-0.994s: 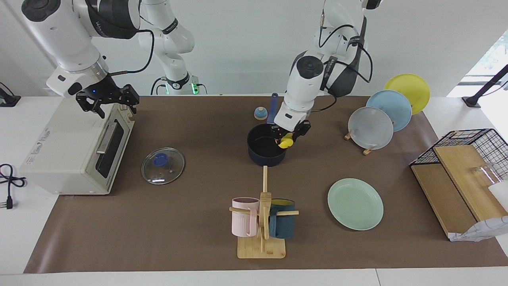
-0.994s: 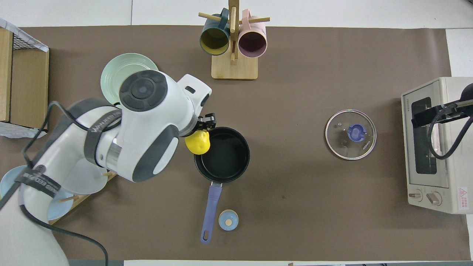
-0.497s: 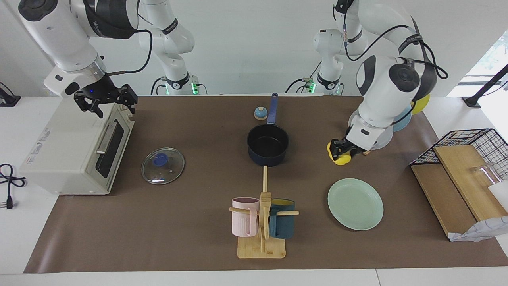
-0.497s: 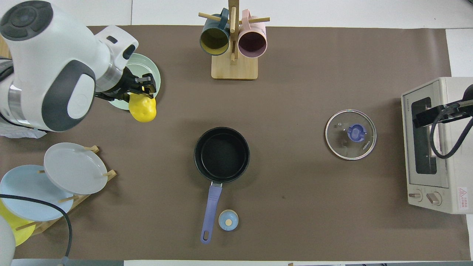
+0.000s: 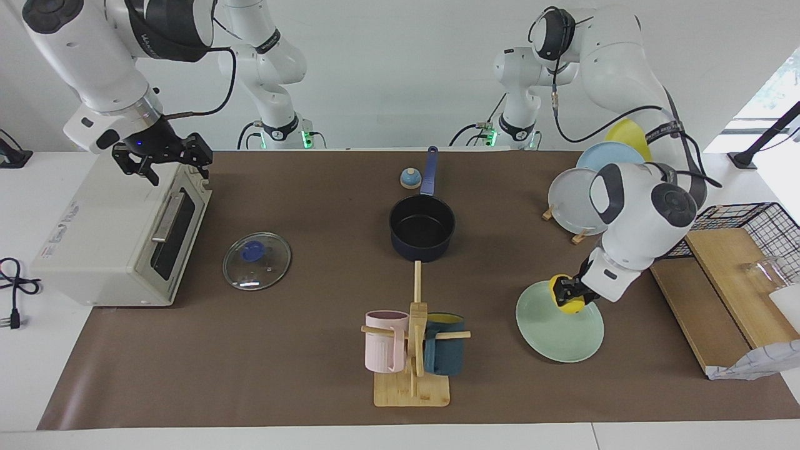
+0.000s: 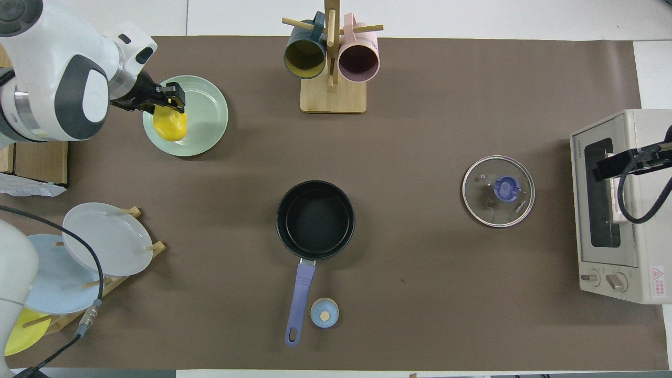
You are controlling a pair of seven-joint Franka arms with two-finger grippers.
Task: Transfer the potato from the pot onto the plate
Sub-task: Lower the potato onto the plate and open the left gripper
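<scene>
We hold the potato (image 5: 567,304) pinched in our left hand (image 5: 570,294), just over the edge of the mint-green plate (image 5: 556,331) that lies farther from the robots. The potato is clear of the pot (image 5: 422,232), which stands empty in the middle of the counter (image 5: 312,375), so the lift and most of the carry look done. From the facing view we cannot tell whether the potato already touches the plate or hangs a little above it. What is left, as we judge it, is to bring it down onto the plate, let go and pull the arm away. Our right hand (image 5: 164,157) waits over the toaster oven (image 5: 119,237) at the other end of the counter, its fingers spread and holding nothing.
</scene>
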